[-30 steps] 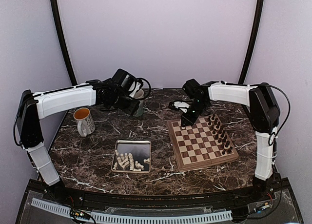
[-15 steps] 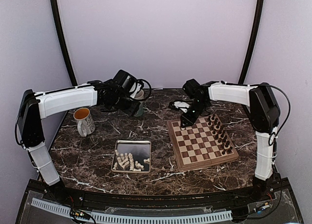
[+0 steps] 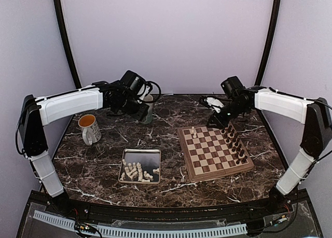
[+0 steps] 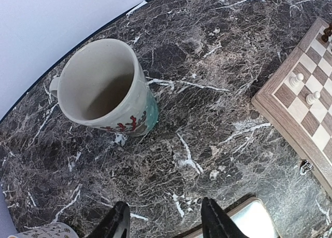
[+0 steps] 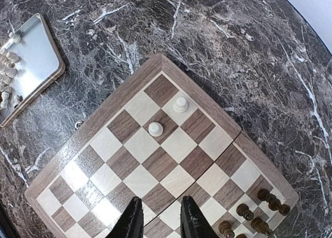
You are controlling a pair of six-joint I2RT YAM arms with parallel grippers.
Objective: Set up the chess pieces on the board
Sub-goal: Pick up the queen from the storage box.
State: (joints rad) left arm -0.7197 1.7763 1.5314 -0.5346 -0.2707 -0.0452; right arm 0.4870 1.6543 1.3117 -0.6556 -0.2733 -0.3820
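Observation:
The board [image 3: 210, 156] lies right of centre. Two cream chess pieces [image 3: 193, 131] stand near its far left corner; the right wrist view shows one [image 5: 180, 103] beside the empty corner square and a pawn [image 5: 155, 129] diagonally in from the corner. Several more cream pieces [image 3: 137, 171] lie in the silver tray [image 3: 141, 154]. My right gripper [image 3: 214, 120] hovers over the board's far edge, open by a narrow gap [image 5: 158, 220] with nothing in it. My left gripper [image 3: 147, 115] hangs open [image 4: 165, 220] over bare marble next to a white mug [image 4: 104, 87].
Dark brown pieces [image 3: 234, 140] fill the board's right rows. A mug [image 3: 89, 128] with an orange inside stands at the left. The white mug [image 3: 148, 99] is at the back centre. The tray's corner [image 4: 258, 216] shows beside the left fingers.
My right gripper has opened and drawn back to the right, away from the board's far left corner, where a cream piece now stands free. The left arm has barely moved.

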